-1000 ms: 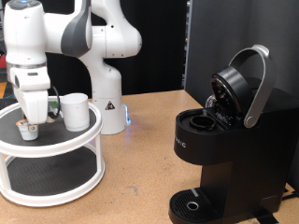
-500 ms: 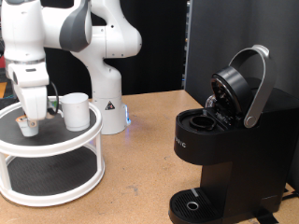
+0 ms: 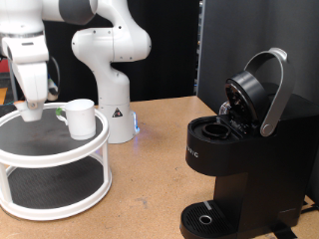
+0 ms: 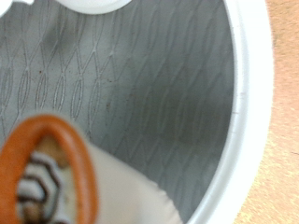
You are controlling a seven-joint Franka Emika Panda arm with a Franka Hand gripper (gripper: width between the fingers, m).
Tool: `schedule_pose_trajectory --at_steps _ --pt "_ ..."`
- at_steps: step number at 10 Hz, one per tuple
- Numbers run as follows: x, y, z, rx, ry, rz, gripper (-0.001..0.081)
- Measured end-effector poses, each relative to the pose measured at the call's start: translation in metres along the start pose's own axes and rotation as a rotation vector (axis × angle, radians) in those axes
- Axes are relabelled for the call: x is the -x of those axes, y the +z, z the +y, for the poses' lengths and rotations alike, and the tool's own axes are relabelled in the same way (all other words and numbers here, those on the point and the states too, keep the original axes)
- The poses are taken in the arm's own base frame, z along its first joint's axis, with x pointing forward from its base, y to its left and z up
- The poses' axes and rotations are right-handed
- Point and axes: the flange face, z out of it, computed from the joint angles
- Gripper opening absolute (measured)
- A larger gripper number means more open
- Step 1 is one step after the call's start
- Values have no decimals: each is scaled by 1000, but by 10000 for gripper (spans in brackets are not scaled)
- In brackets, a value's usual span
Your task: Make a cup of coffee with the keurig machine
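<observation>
Wrist view is showing a brown-printed white pod (image 4: pixel 47 182) right against the camera, so the gripper (image 3: pixel 33 112) is evidently pinching it above the two-tier stand (image 3: pixel 50 159). The cup (image 3: pixel 80 118) is sitting beside it on the top tier. Farther off, the keurig machine (image 3: pixel 234 149) is standing with its lid (image 3: pixel 254 90) up, leaving the brew chamber exposed.

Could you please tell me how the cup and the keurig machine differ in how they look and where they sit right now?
The cup is white and small; the keurig machine is black, boxy and far larger. The cup stands on the top tier of the white round shelf at the exterior view's left; the machine sits on the table at the right. The machine's lid is raised, its chamber open. Both stand upright. The gripper hangs beside the cup.
</observation>
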Motion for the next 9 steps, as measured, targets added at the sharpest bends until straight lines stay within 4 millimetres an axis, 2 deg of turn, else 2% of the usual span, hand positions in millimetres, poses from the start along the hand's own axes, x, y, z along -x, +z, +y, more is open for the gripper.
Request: schedule_pose_trajectory --at_steps 1,3,5,7,9 --pt "-1 -15 5 3 -14 -7 97" --pt "-3 -20 8 -9 -22 -15 97" --pt "-14 -17 6 -19 36 95 97" --pt "-46 -25 7 -46 125 252 97" --pt "-75 -40 8 -51 228 331 97"
